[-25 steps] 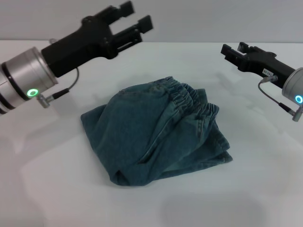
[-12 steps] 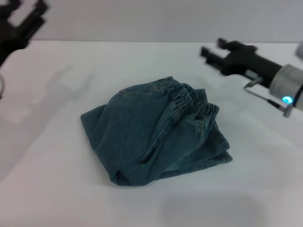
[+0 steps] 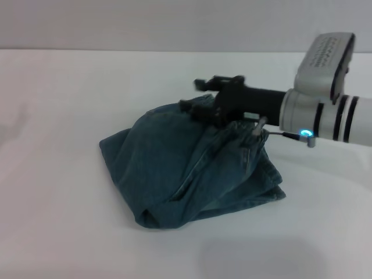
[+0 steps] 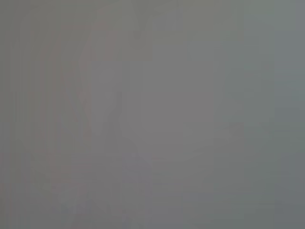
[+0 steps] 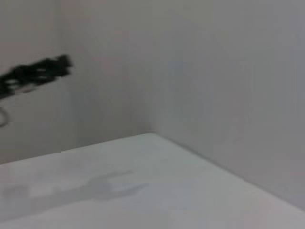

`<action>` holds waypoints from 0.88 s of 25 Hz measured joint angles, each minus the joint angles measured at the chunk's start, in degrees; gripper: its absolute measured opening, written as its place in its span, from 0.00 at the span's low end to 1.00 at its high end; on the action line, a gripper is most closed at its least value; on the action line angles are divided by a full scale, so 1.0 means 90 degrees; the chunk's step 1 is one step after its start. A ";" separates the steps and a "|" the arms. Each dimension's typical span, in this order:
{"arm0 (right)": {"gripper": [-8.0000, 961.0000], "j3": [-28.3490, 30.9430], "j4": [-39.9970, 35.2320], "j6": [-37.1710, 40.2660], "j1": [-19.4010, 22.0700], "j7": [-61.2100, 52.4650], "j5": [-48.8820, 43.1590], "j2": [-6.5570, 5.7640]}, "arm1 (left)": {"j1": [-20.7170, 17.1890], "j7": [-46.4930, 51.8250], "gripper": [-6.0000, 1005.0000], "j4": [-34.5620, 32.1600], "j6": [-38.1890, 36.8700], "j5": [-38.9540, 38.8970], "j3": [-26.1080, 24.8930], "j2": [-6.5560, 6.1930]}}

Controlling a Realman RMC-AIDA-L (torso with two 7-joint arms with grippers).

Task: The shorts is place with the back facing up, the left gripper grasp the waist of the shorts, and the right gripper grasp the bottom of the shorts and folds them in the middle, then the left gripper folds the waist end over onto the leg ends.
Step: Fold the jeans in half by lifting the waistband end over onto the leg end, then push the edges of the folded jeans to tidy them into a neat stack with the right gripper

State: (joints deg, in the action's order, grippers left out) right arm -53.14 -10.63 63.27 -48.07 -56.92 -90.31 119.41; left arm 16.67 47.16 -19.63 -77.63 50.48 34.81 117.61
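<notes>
nearest to us in the head view lies the bare white table [image 3: 70, 232], and just beyond that open stretch sit the shorts [image 3: 186, 168], folded into a rumpled blue-green bundle near the middle of the surface. the fold edges and darker lower layers face us, spreading toward the right front corner of the bundle, while the gathered, ruffled waist [image 3: 244, 131] sits at the far right side of the pile, on top

over that far edge we see the right gripper [image 3: 200, 96], reaching in from the right with its black body level above the waist and its fingertips well short of the cloth's far left rim. we cannot tell from here whether its jaws are parted or closed, nor whether they touch the denim. behind it the silver wrist with its blue ring [image 3: 304, 135] extends off to the right

the left gripper does not show in the head view. in the right wrist view we see a blurred black gripper [image 5: 35, 74] far off against the pale wall, above the table's far edge [image 5: 152, 143]; it is too blurred to read. the left wrist view gives only a flat grey field
</notes>
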 joint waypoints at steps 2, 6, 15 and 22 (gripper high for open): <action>0.62 -0.0331 -0.0105 0.0281 -0.0040 -0.0277 -0.0003 -0.0001 | 0.0021 -0.0032 0.82 -0.0004 0.0124 -0.0002 -0.0153 -0.0006; 0.62 -0.1082 -0.0585 0.0838 -0.0047 -0.0990 -0.0004 -0.0029 | 0.0102 -0.0053 0.82 -0.0019 0.0289 0.0013 -0.0162 -0.0011; 0.62 -0.2316 -0.2495 0.2431 0.0045 -0.3408 -0.1090 -0.0111 | 0.0270 -0.0366 0.82 0.0038 0.0361 0.0000 -0.0154 0.0035; 0.62 -0.2357 -0.2893 0.3294 -0.0331 -0.4538 -0.2379 -0.0089 | 0.0351 -0.0374 0.82 0.0051 0.0431 -0.0004 -0.0166 0.0037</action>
State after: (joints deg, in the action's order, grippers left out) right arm -74.35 -36.66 92.92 -51.05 -97.76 -111.73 118.61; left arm 19.82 43.79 -19.17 -73.75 50.44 33.31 117.95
